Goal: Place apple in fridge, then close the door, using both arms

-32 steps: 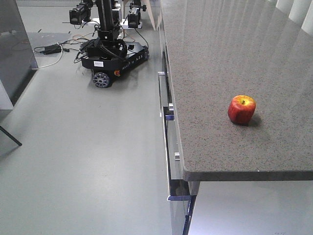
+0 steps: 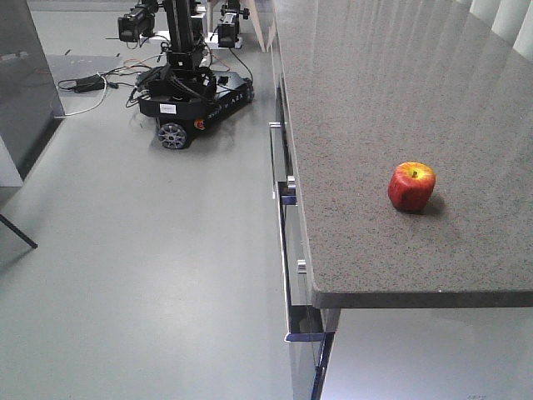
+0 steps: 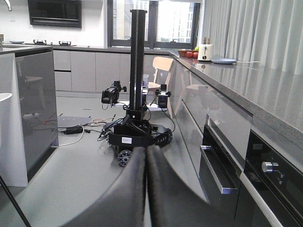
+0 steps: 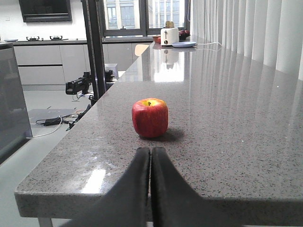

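Trouble is lurking in my own right gripper: its black fingers are pressing flat together, gripping nothing, and pointing straight at the red, yellow-patched, fist-sized apple. The apple is sitting alone on the speckled grey stone countertop, near the front edge. If I am advancing without spreading those fingers first, I am likely to shove the round fruit, which could roll (the polished stone looks slick) off the side and drop to the floor. My left gripper is equally closed and empty, and is pointing out over the floor beside the counter. A black wheeled robot base with a tall mast is standing well apart, with cables trailing beside it. Silver drawer handles are jutting out below the counter. Nothing is blocking the line to the apple. I cannot pick out the fridge with certainty.
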Available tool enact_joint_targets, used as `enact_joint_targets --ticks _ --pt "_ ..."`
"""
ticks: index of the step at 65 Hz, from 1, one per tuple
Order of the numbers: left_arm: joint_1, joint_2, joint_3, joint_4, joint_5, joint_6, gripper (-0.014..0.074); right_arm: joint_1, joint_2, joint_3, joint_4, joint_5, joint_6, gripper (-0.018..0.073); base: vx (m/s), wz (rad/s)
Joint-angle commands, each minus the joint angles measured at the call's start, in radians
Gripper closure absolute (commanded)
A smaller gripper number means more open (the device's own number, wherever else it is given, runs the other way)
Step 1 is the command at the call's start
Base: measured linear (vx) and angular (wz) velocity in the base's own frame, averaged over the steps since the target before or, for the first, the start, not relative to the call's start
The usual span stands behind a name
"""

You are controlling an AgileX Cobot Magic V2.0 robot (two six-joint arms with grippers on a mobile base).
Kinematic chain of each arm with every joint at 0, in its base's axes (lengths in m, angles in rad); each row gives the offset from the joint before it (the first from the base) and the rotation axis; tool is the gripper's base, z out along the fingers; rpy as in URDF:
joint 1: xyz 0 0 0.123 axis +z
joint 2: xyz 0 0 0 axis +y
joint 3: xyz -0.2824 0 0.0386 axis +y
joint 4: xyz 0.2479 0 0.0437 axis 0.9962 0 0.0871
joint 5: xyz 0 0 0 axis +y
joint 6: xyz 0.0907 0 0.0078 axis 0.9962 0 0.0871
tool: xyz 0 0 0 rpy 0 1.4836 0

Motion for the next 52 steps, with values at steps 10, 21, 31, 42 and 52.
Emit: enact_joint_targets --ticks 10,21,31,42,52 --pt "0.0 -0.016 0.029 -0.007 -0.074 -0.001 0.0602 -0.004 -0.012 -0.003 0.058 -0.203 0.032 0.0561 0.0 0.0" --pt "0.0 -0.016 0.029 -0.007 -0.074 -0.001 0.0602 -0.004 0.014 -0.113 0.045 -0.142 -0.003 0.0561 0.0 0.0" --pt "0.0 -0.016 0.029 -0.007 -0.074 -0.001 0.0602 -0.004 0.121 -0.31 0.026 0.066 -0.085 0.0561 0.0 0.0" --pt "0.0 -0.016 0.029 -0.007 -0.074 -0.001 0.0602 -0.004 0.282 -0.531 0.025 0.269 -0.111 0.0561 0.0 0.0" --pt "0.0 -0.016 0.029 -0.007 -0.074 -0.001 0.0602 -0.004 0.442 -0.694 0.025 0.363 -0.116 0.0561 0.0 0.0"
